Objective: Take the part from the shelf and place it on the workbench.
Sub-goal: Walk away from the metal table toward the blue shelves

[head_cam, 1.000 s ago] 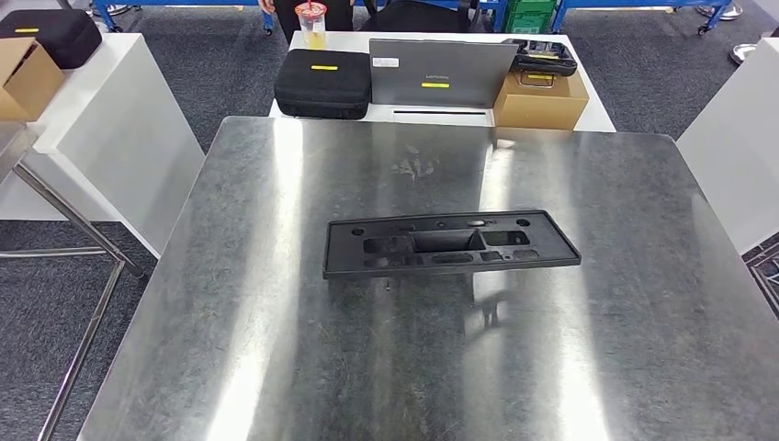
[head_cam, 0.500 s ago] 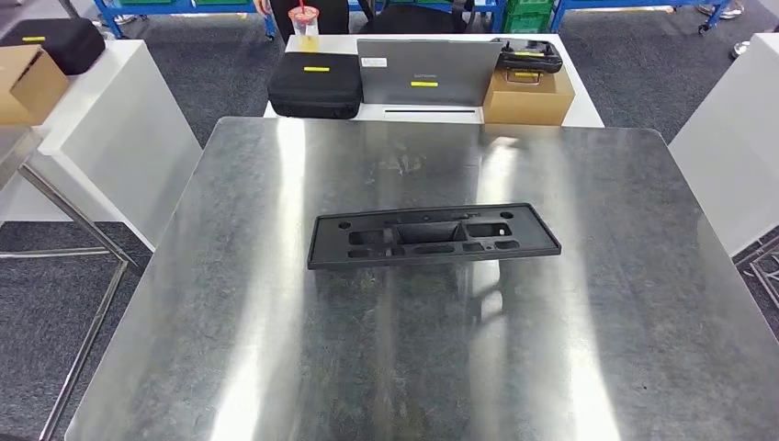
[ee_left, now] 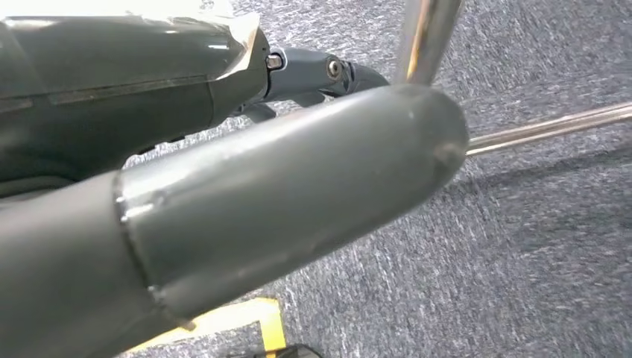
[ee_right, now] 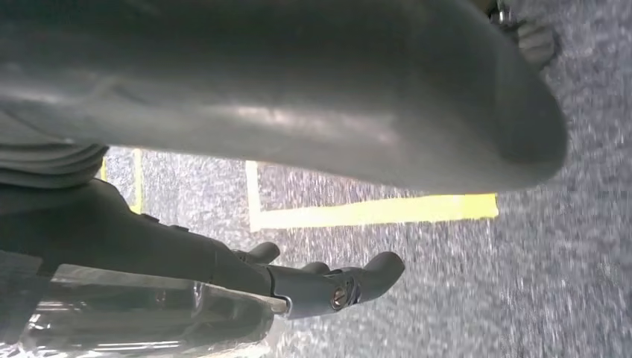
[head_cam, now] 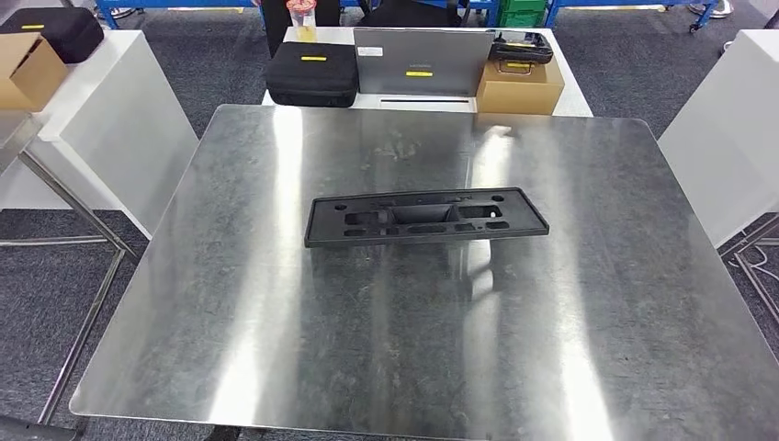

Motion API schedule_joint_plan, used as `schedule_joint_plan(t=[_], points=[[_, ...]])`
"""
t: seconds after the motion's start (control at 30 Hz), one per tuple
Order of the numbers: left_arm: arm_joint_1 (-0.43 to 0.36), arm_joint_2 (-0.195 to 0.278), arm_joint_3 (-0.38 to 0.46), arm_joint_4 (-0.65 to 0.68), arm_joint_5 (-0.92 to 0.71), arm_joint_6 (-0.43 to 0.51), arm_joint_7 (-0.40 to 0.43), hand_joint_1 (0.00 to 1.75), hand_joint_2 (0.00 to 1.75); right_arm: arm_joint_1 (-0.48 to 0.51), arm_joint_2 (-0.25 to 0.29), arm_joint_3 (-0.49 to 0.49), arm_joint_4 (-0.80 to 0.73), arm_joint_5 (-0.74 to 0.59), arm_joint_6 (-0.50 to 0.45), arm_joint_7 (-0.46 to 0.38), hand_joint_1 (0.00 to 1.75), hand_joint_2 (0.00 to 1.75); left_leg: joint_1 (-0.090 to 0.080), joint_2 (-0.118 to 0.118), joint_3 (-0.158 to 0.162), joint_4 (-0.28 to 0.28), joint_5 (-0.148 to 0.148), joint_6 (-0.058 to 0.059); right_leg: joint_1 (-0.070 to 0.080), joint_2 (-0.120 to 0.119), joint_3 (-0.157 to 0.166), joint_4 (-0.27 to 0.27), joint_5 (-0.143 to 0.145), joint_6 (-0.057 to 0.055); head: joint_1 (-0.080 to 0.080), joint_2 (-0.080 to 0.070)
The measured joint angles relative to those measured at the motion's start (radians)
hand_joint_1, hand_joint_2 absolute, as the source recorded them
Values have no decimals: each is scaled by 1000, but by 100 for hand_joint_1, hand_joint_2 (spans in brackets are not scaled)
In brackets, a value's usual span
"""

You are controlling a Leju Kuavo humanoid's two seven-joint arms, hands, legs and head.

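Part (head_cam: 425, 218) lies flat at centre of the workbench (head_cam: 230, 312), nothing touching it. I judge placement done. Left hand (ee_left: 246, 194) and right hand (ee_right: 298, 97) hang over the floor, fingers apart, holding nothing. Black case (head_cam: 311, 72) at 11 o'clock, behind the bench.

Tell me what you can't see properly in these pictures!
- Shelf: cut off by the top edge of the head view.
- Underside of the flat black plastic part: it lies on the shiny steel workbench.
- Left hand: left wrist view, mostly hidden behind its thick grey thumb.
- Right hand: right wrist view, blurred; thumb covers much.
- Cup on the far white table: cut off by the top edge.
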Motion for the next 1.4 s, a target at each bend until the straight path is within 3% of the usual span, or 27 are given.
schedule_joint_plan(t=[0.07,0.1,0.2,0.27,0.3,0.33,0.4,0.43,0.47,0.53,0.6,0.67,0.7,0.73,0.77,0.8,0.83,0.9,0.97,1.0,1.07,1.1,1.2,1.27,1.3,1.33,1.4], points=[[-1,-3,0,0,-1,1,0,0,0,0,-1,0,0,0,0,0,0,0,1,3,-9,-10,17,12,1,1,-10,9,-6,8,-1,0],[-2,-5,0,0,0,1,0,0,0,1,-1,0,0,0,1,0,0,0,3,4,-17,-15,28,20,2,1,-22,30,-27,6,1,0],[-3,-8,1,0,0,3,-1,0,0,2,-2,0,0,2,1,-2,0,0,-1,7,-53,-19,59,33,2,3,-80,193,-142,-8,6,0],[-3,-11,1,0,0,3,-1,0,0,2,-4,1,0,3,1,-6,0,0,-5,7,-80,-18,79,33,2,3,-84,271,-165,0,8,0],[-3,-12,1,0,0,3,-1,0,0,2,-4,1,0,3,1,-7,0,0,-7,7,-92,-17,88,32,2,3,-60,257,-149,7,8,0],[-3,-14,1,0,0,3,-1,0,0,2,-6,1,0,3,2,-8,0,0,-9,7,-103,-17,97,31,3,3,-17,206,-124,13,8,0],[-3,-17,1,0,0,3,-2,0,0,-1,-8,1,0,3,4,-8,0,0,-13,6,-118,-16,114,26,8,3,92,43,-96,8,8,0],[-3,-18,2,0,0,4,-2,0,0,-2,-10,1,0,3,5,-8,0,0,-14,6,-121,-17,123,21,12,3,128,-18,-92,1,7,0],[-3,-19,2,0,0,4,-2,0,0,-3,-10,1,0,3,6,-8,0,0,-14,7,-123,-18,131,16,16,4,147,-57,-94,-7,7,0],[-2,-20,2,0,0,4,-3,0,0,-2,-11,1,1,3,8,-8,0,0,-13,6,-127,-21,145,5,15,3,139,-69,-83,-20,6,0],[0,-20,2,0,0,4,-3,0,0,-3,-10,2,1,3,10,-8,0,0,-10,3,-140,2,112,-8,5,0,123,-72,-65,-38,5,0],[1,-19,2,0,0,4,-3,0,0,-2,-9,2,2,5,13,-8,0,0,-2,1,-163,89,12,-23,1,-4,104,-72,-45,-52,0,0],[1,-18,2,0,-1,4,-3,0,0,-2,-9,3,2,5,14,-7,0,0,2,1,-176,154,-37,-30,2,-6,94,-70,-35,-54,-2,0],[1,-18,2,0,-1,4,-3,0,0,-1,-10,3,2,6,16,-5,0,0,7,1,-184,213,-66,-36,2,-7,82,-67,-26,-53,-2,0],[1,-18,2,0,-3,4,-3,0,0,-1,-10,4,2,5,17,-1,0,0,11,1,-182,252,-71,-42,1,-7,69,-63,-17,-51,-2,0],[1,-18,2,0,-4,4,-3,0,0,-1,-10,6,2,5,17,2,0,0,16,2,-167,258,-54,-47,0,-8,53,-57,-10,-48,-2,0],[0,-18,2,0,-6,4,-3,0,0,0,-10,7,2,5,17,6,0,0,21,2,-135,229,-25,-51,-2,-8,38,-49,-5,-45,-3,0],[-3,-17,2,0,-11,2,-3,0,0,-1,-10,8,2,3,17,12,0,0,27,1,-42,104,14,-55,-4,-8,13,-31,1,-37,-3,0],[-7,-17,2,0,-15,0,-3,0,0,-2,-8,8,2,0,17,16,0,0,24,-1,19,4,9,-51,-2,-9,0,-20,10,-23,-3,0],[-9,-16,2,0,-17,-2,-3,0,0,-3,-7,8,2,0,17,18,0,0,20,-3,26,-14,3,-47,-2,-9,-4,-19,17,-14,-2,0],[-10,-16,2,0,-18,-3,-2,0,0,-2,-6,8,2,-1,17,22,0,0,17,0,21,-28,13,-31,-2,-7,-12,-18,23,4,-2,0],[-11,-16,2,0,-18,-4,-3,0,0,-1,-6,8,2,-1,17,23,0,0,17,2,16,-36,21,-19,-1,-5,-21,-6,9,7,0,0],[-14,-16,2,0,-18,-5,-3,0,0,-1,-6,8,2,-1,18,24,0,0,17,6,-13,-47,48,9,-3,0,-77,145,-102,-5,8,0],[-14,-16,3,0,-18,-5,-3,0,0,-1,-6,8,2,-1,21,24,0,0,16,8,-37,-45,66,11,-5,1,-99,257,-144,3,10,0],[-15,-16,3,0,-19,-5,-3,0,0,-1,-6,8,2,-1,24,24,0,0,16,9,-49,-43,75,9,-6,2,-87,269,-137,13,10,0],[-15,-17,3,0,-20,-5,-2,0,0,-1,-7,8,2,-1,28,24,0,0,16,10,-62,-40,82,6,-7,2,-56,243,-115,24,10,0],[-16,-17,3,0,-23,-6,-2,0,0,-3,-8,9,2,-2,34,22,0,0,15,10,-84,-28,95,-3,-11,2,42,107,-76,38,11,0]])
